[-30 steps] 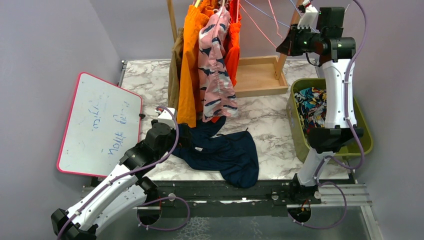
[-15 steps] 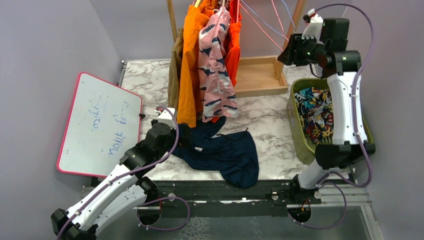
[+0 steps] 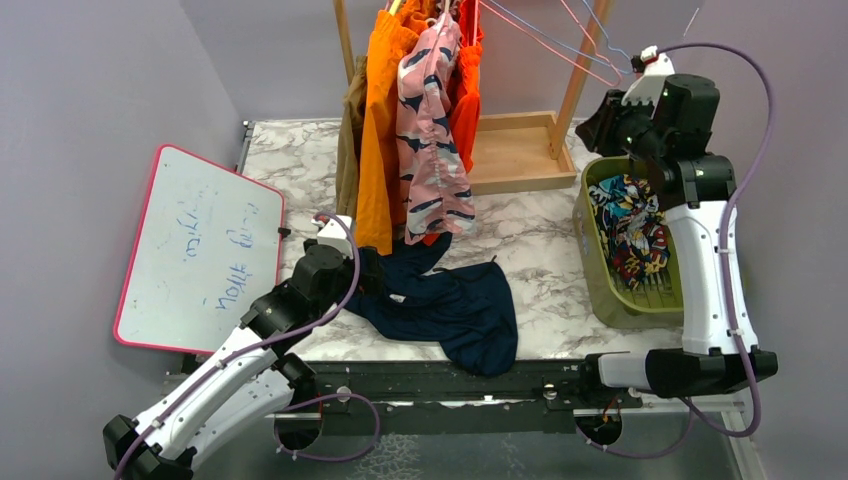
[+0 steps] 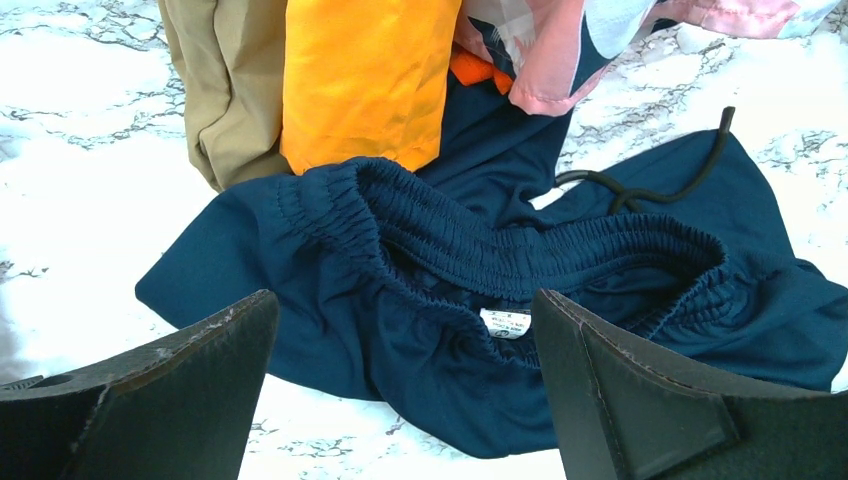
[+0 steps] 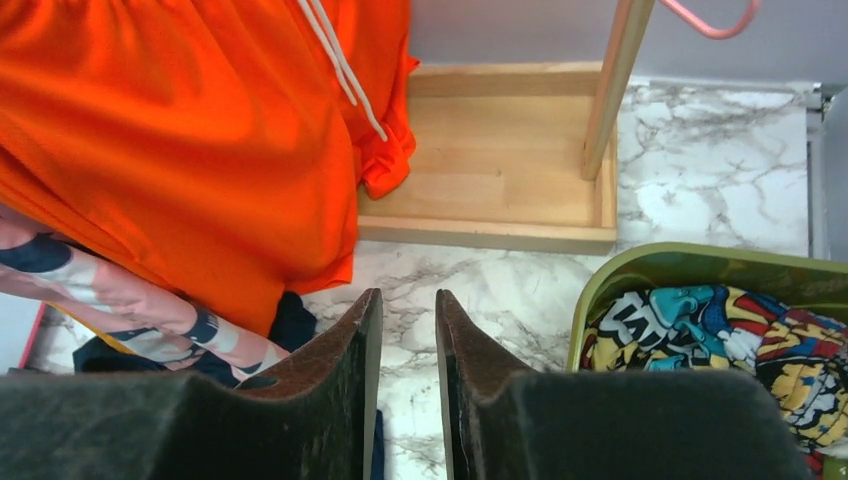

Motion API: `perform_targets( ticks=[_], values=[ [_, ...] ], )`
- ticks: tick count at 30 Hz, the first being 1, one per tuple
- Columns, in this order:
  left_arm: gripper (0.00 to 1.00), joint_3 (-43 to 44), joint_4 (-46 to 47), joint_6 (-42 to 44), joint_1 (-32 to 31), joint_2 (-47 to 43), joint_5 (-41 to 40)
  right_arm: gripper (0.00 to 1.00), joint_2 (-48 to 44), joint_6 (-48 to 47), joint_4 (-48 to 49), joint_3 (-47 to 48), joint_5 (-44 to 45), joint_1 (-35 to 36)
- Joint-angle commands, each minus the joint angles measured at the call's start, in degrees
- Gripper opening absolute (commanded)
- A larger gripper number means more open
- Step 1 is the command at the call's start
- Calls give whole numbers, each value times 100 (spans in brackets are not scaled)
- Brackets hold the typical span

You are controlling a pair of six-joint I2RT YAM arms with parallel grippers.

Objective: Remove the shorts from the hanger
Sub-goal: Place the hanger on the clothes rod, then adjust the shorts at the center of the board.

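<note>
Navy shorts (image 3: 450,305) lie crumpled on the marble table; the left wrist view shows their waistband (image 4: 480,260). My left gripper (image 3: 368,272) hovers low over them, open and empty (image 4: 402,300). Bright orange shorts (image 3: 375,130), pink blotched shorts (image 3: 430,130), red-orange shorts (image 3: 465,100) and tan shorts (image 3: 349,150) hang on the rack. Comic-print shorts (image 3: 630,225) lie in the green bin. My right gripper (image 3: 605,115) is high beside the rack post. Its jaws stand a narrow gap apart with nothing between them (image 5: 407,295).
Empty pink and blue wire hangers (image 3: 560,45) hang at the rack's right end. The wooden rack base (image 3: 515,155) stands at the back. The green bin (image 3: 590,270) is at the right, and a pink-framed whiteboard (image 3: 200,250) leans at the left.
My right arm has drawn back to the right, away from the empty hangers and toward the bin. The left arm and navy shorts have not moved.
</note>
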Motion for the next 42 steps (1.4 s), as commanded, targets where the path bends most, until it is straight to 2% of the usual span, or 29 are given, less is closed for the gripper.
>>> perform_targets(
  ticks=[1,4,6,8,11,14,21,26,32,35,38,39,40,42],
  values=[
    [99,32,157,51,32,-77,-33,29,-296,190,344,-601,-160,-17],
    [99,36,163,65,37,-140,-73,36,-679,426,631,-1478,-1253,-15],
    [99,37,152,76,37,-182,-103,46,-986,792,1020,-2291,-2152,-15],
    [99,38,149,91,35,-231,-131,51,-1270,1102,1453,-3188,-3085,-15],
    [99,39,148,87,36,-316,-234,59,-1726,1424,2008,-4359,-3708,61],
    [99,37,154,87,44,-397,-347,66,-2084,1380,2059,-5100,-3410,415],
    [99,37,148,84,149,-523,-433,74,-2277,1556,2530,-6033,-1999,2343],
    [99,37,135,71,195,-609,-513,74,-1756,1282,3293,-6148,-505,3887],
    [99,55,12,-13,222,-831,-847,80,-576,99,3924,-5616,782,5331],
    [99,41,-24,-60,231,-1005,-1001,86,-3,-482,4208,-5242,1141,5759],
    [99,33,-89,-100,239,-1189,-1169,91,486,-758,4665,-5078,1310,5873],
    [99,34,-111,-124,240,-1234,-1220,98,623,-833,4840,-5064,1306,5873],
    [99,36,-135,-141,240,-1286,-1269,100,783,-909,4925,-4987,1265,5872],
    [99,29,-157,-161,240,-1390,-1341,100,1143,-965,4891,-4761,1159,5871]
  ],
)
